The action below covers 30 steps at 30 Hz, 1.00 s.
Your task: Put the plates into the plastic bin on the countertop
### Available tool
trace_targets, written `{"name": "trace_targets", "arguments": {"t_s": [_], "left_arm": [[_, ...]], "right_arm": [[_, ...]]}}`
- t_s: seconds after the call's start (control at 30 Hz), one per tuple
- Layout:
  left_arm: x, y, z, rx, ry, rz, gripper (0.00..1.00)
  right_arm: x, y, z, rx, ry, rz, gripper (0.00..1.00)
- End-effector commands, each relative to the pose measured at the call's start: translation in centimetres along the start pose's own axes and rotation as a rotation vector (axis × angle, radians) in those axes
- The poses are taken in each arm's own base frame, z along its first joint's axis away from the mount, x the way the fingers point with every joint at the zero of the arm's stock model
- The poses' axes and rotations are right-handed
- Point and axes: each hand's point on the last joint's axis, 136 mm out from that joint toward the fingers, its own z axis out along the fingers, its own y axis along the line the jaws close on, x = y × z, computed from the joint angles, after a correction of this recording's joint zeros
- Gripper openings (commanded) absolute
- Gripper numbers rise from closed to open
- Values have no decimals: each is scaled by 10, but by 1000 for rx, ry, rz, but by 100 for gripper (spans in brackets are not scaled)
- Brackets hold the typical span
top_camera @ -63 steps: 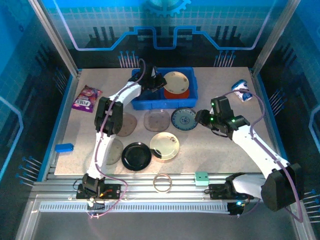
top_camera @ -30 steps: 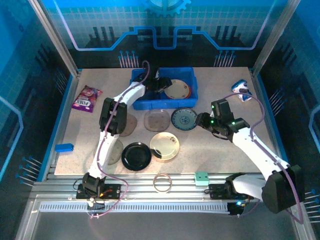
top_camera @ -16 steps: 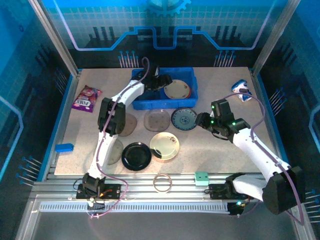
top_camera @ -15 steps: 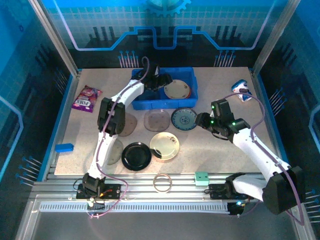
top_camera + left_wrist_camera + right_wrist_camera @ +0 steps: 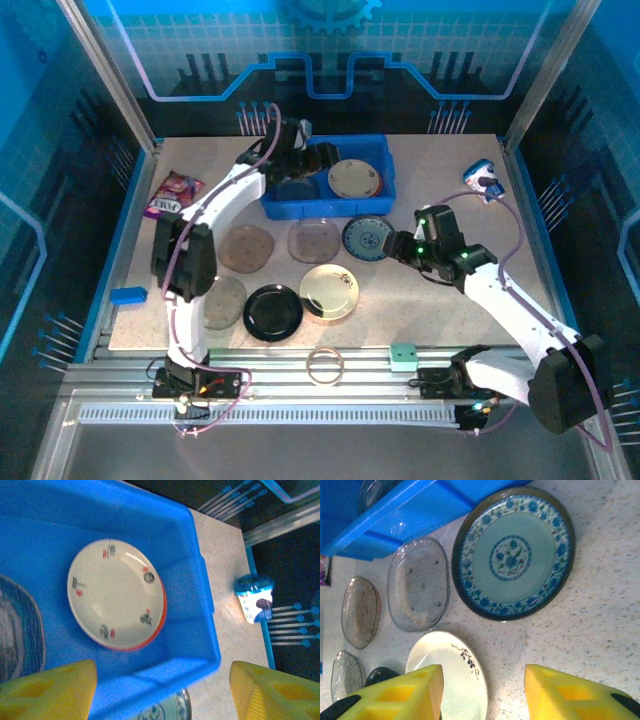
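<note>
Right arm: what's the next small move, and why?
Likely ease the right gripper down onto the near rim of the blue patterned plate: its jaws stand open and empty just short of it, and the plate lies on the countertop outside the bin.

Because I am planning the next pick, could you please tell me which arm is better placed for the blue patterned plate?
Right. The right tool hangs open just beside the blue patterned plate on the countertop. The left tool is open over the plastic bin, farther away.
</note>
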Motion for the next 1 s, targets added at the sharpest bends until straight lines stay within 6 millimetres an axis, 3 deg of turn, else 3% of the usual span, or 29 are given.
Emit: {"name": "trace_targets", "arguments": {"t_s": [0.0, 0.23, 0.27, 0.43, 0.6, 0.8, 0.97], "left_arm": [[20, -8, -24, 28, 27, 30, 71], [56, 11, -79, -36, 38, 45, 71], [61, 16, -87, -53, 38, 41, 71], [87, 59, -129, -138, 44, -29, 71], [94, 98, -170, -210, -10, -95, 71], [106, 140, -205, -236, -42, -238, 72], [121, 157, -229, -204, -91, -338, 73]], "right_arm": [[6, 19, 6, -73, 21, -55, 48], [18, 57, 29, -114, 106, -172, 45], [13, 71, 29, -136, 99, -196, 44], [22, 104, 44, -179, 154, -276, 43], [38, 132, 65, -209, 221, -323, 43], [67, 173, 94, -257, 315, -410, 42], [100, 210, 119, -340, 437, -507, 40]]}}
